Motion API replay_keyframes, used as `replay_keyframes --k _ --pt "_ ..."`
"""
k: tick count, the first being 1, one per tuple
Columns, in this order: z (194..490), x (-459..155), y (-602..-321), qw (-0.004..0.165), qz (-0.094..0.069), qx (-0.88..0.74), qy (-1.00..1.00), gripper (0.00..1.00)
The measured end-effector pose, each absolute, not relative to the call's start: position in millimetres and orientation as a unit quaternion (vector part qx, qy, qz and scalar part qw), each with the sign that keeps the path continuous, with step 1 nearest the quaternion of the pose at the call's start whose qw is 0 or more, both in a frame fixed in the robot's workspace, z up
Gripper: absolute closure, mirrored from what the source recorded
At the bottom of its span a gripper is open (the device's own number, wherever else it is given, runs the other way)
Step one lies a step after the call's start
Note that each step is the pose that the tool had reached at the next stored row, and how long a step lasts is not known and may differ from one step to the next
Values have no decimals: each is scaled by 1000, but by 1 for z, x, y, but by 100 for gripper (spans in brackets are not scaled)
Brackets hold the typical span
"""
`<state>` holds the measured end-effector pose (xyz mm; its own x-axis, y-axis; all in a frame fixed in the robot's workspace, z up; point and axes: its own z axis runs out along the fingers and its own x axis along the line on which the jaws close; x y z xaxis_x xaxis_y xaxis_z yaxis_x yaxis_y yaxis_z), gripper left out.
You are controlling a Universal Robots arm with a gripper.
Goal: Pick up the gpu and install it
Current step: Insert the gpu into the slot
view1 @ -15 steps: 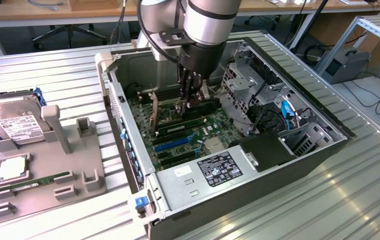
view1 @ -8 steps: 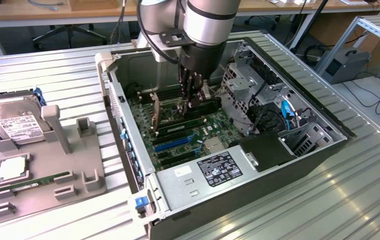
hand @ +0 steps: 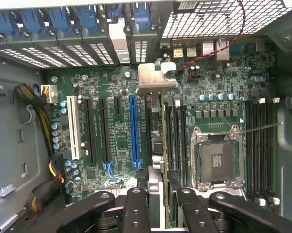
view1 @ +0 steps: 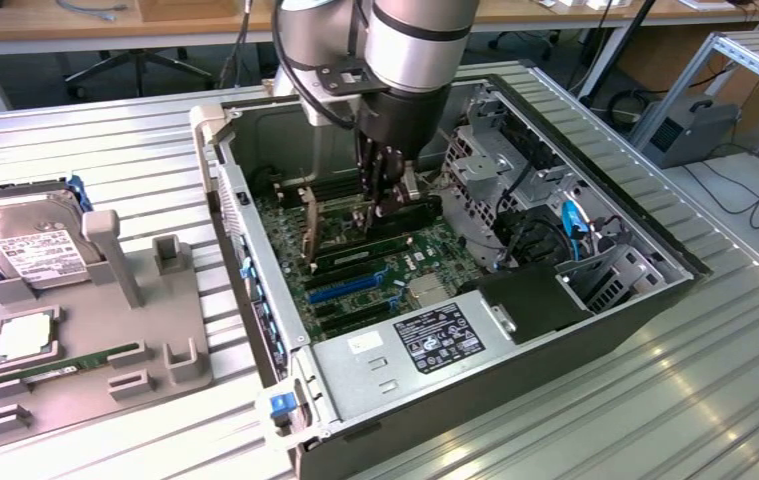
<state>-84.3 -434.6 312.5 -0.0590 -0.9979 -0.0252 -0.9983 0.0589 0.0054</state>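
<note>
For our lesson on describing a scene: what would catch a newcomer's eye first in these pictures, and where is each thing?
First comes the open computer case lying on the slatted metal table, with the robot arm reaching down into it. Its gripper holds the gpu edge-on above the green motherboard, beside the blue slot. At the exterior view's left, a grey holder carries a hard drive.

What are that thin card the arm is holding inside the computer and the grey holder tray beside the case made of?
The thin dark green gpu card, seen edge-on between the jaws, looks like circuit board laminate; its bent end bracket is dull silver, probably sheet metal. The matte grey holder tray with blocky posts looks like moulded or printed plastic, though its uniform flat finish leaves that open.
</note>
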Motion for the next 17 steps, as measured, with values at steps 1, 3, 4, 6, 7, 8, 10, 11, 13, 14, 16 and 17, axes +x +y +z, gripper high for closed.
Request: replay_keyframes --k 1,3,4,6,7,8,10,11,13,14,16,17 --pt "312 -85 -435 7 10 -686 728 73" --pt "312 -86 -435 5 8 -686 728 73" --pt "312 -87 -436 4 7 -686 728 73" --pt "311 -88 -436 2 5 -686 728 73" --pt "311 -89 -436 1 4 -686 728 73" --pt "310 -90 -436 0 3 -686 728 73" --pt "309 -93 -436 -2 1 -686 728 73" --pt "308 -94 -436 -2 0 -686 728 73" --pt "306 -95 -436 -3 0 -686 728 73" --pt "305 -95 -436 -3 0 -686 728 73" --pt "302 -97 -436 -3 0 -686 728 73" --pt "300 -98 -436 -3 0 -686 728 73"
